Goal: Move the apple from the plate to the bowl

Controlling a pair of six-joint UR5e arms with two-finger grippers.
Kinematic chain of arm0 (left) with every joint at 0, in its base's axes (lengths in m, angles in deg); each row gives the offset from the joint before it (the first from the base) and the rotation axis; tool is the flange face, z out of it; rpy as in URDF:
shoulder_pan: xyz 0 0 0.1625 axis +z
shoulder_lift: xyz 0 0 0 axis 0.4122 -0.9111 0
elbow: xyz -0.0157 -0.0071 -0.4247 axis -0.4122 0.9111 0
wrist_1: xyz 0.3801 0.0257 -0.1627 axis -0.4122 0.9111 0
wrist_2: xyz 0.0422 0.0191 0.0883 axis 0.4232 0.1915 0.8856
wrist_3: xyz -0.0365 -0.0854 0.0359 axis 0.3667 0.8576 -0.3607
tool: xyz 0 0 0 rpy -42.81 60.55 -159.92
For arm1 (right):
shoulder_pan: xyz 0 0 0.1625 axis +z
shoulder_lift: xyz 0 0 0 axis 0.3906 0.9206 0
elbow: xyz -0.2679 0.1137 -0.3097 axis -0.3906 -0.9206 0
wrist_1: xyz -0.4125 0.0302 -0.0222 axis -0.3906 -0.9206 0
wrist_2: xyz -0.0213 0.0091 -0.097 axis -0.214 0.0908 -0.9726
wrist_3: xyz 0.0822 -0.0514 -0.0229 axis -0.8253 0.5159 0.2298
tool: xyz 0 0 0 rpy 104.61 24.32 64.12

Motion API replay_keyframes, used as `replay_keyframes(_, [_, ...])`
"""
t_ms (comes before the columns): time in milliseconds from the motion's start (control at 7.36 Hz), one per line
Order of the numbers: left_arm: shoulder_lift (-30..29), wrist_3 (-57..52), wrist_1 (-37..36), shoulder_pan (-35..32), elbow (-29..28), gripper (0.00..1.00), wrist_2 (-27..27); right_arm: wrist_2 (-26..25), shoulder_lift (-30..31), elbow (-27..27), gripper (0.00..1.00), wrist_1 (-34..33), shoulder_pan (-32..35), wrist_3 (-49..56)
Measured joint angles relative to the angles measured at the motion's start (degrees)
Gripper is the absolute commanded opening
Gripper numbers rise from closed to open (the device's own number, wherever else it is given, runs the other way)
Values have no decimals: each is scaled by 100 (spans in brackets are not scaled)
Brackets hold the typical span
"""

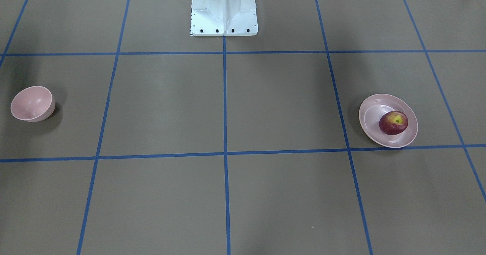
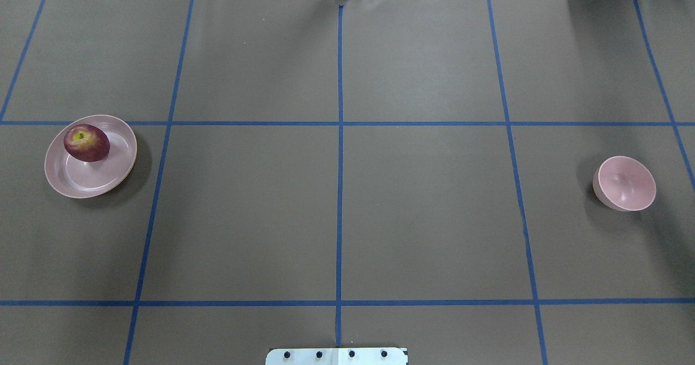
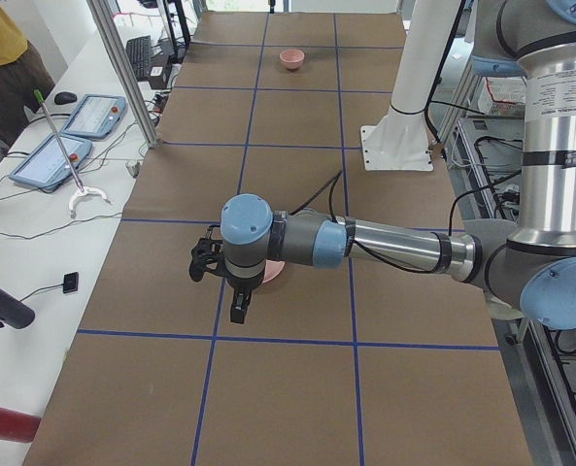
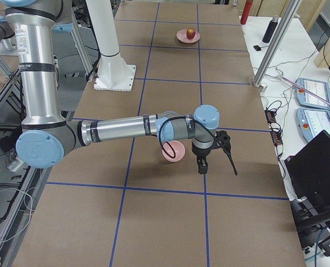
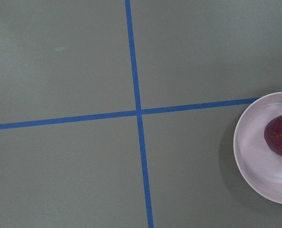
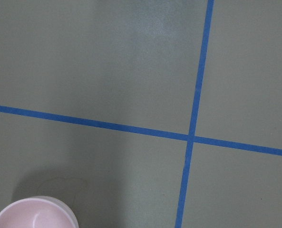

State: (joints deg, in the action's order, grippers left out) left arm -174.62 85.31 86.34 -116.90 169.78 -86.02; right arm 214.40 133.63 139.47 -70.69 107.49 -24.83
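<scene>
Though near the left end effector (image 3: 239, 309), apple (image 2: 86, 143) on the plate (image 2: 81, 181) off to its side; gripper empty, whether open or closed indiscernible.

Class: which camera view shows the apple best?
Exterior front-facing: the apple sits whole on the plate, yellow stem patch clear. Overhead shows it nearly as well; exterior right, tiny; left wrist, cut off at the edge; exterior left and right wrist, not at all.
</scene>
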Motion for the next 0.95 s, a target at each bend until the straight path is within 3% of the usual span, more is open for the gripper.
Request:
replay_keyframes(407, [-6, 12, 407, 12, -40, 98, -44, 143, 129, -110, 100, 944, -294, -324])
replay_keyframes(679, [23, 7, 562, 105, -45, 98, -44, 148, 218, 12, 100, 1455, -1024, -1722])
replay_keyframes(951, [31, 6, 587, 163, -68, 98, -45, -72, 661, 55, 99, 2402, -1616, -2673])
